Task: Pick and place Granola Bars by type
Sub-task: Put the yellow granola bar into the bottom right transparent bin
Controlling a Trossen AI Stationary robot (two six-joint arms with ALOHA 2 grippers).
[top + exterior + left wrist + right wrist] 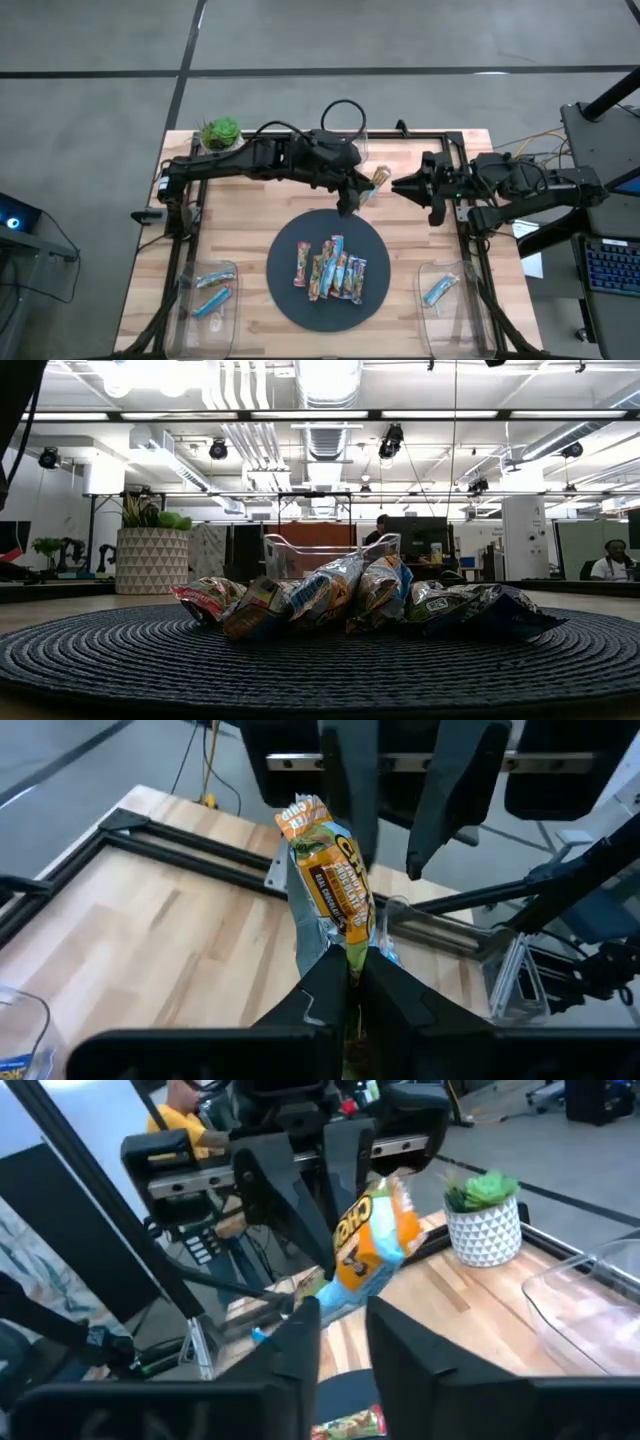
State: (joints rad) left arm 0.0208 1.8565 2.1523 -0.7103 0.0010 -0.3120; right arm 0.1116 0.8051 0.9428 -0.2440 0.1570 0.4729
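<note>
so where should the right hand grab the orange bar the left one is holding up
Grip the orange bar at its free upper end, coming in level from the side facing the right hand. The left hand pinches the lower end and the bar stands upright, so a long stretch above the left fingers is clear. The right hand's fingers look open beside it.

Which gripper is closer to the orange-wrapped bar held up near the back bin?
Left. The left gripper is shut on the orange-wrapped bar, holding it above the table. The right gripper sits just beside it, fingers parted, not gripping it.
</note>
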